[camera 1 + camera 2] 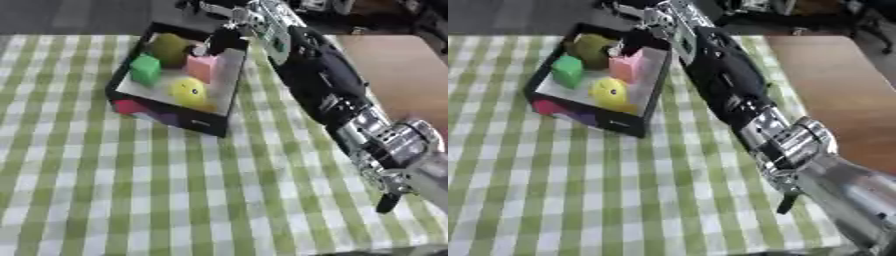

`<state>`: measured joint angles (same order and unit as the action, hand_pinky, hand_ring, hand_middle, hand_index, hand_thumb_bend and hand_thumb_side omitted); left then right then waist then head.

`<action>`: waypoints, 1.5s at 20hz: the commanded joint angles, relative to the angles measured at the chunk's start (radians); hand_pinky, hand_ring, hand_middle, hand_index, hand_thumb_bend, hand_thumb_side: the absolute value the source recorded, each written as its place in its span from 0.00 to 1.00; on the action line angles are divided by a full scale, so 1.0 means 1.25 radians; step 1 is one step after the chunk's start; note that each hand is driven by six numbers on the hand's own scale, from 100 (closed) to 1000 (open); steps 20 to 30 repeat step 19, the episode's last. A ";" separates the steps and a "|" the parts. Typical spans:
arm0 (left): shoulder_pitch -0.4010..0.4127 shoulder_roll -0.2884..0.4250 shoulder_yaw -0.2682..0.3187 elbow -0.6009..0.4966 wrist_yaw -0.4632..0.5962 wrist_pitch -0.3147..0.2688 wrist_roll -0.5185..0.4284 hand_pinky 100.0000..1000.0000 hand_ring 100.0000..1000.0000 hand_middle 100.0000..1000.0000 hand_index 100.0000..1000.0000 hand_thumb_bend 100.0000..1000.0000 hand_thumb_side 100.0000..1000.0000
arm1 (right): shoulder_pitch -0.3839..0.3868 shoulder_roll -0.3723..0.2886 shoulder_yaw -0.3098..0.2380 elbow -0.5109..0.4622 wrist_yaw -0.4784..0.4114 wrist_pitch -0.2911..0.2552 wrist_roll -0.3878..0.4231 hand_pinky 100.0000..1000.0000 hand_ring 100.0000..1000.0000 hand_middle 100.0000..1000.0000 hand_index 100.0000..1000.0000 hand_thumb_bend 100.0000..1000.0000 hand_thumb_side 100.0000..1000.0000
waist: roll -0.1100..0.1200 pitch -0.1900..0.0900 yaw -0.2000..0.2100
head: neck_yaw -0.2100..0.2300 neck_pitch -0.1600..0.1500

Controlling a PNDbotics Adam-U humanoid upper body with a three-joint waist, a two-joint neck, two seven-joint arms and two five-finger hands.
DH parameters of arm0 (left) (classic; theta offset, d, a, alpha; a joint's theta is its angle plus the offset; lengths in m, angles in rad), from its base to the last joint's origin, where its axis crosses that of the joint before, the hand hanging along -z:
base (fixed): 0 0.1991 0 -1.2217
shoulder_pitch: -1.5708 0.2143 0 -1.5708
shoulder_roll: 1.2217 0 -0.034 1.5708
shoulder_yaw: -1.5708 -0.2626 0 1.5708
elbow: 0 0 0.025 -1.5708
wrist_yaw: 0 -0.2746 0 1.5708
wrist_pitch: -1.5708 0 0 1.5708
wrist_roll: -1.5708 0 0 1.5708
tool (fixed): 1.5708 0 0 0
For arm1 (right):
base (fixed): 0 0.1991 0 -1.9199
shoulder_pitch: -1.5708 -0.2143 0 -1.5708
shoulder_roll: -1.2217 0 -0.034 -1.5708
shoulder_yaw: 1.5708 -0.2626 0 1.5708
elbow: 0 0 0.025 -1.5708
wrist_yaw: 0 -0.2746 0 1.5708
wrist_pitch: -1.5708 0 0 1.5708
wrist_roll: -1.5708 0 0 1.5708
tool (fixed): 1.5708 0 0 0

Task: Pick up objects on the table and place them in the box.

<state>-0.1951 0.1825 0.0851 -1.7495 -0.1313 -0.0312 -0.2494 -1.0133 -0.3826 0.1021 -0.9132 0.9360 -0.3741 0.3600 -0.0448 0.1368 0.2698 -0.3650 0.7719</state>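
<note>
A robot's right arm reaches from the lower right across a table covered in a green-and-white checked cloth (131,200), ending at the far edge of a black box (214,125) with a pale floor. The right hand (223,37) hangs over the box's far right corner, its dark fingers pointing nearly level over the inside; they blur into the box wall, so I cannot tell whether they are spread, curled, or holding anything. Just beneath and beside the fingers, on their left, stands a pink block (202,67). Farther left of the fingers sits an olive-green rounded object (168,49), nearer the camera from it a green cube (145,69), and nearest of all a yellow ball (188,91). All four lie inside the box. The cloth around the box shows nothing left to pick up in these views. The left hand does not appear. Judging by this, the step in hand is the placing or letting go of an object, probably the pink block, at the box's far end, and the task looks near its close. The next move would call for lifting the hand straight up clear of the box wall without knocking the block or dragging the box.
</note>
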 commanded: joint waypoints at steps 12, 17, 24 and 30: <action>0.010 0.019 0.034 -0.012 -0.006 0.005 0.032 0.61 0.56 0.58 0.90 0.03 1.00 | 0.258 -0.138 -0.200 -0.264 -0.179 0.032 -0.211 0.77 0.50 0.54 0.75 0.00 0.17 | -0.018 -0.012 -0.097 | 0.131 -0.002; 0.016 0.018 0.023 -0.006 0.003 0.002 0.037 0.60 0.55 0.57 0.90 0.02 1.00 | 0.612 -0.145 -0.215 -0.503 -0.636 0.150 -0.447 0.76 0.49 0.54 0.75 0.00 0.25 | -0.015 -0.020 -0.095 | 0.162 -0.002; 0.017 0.017 0.023 -0.004 0.011 -0.001 0.048 0.60 0.55 0.57 0.90 0.02 1.00 | 0.664 -0.118 -0.226 -0.535 -0.713 0.163 -0.451 0.76 0.49 0.54 0.75 0.00 0.25 | -0.009 -0.019 -0.102 | 0.175 -0.002; 0.017 0.017 0.023 -0.004 0.011 -0.001 0.048 0.60 0.55 0.57 0.90 0.02 1.00 | 0.664 -0.118 -0.226 -0.535 -0.713 0.163 -0.451 0.76 0.49 0.54 0.75 0.00 0.25 | -0.009 -0.019 -0.102 | 0.175 -0.002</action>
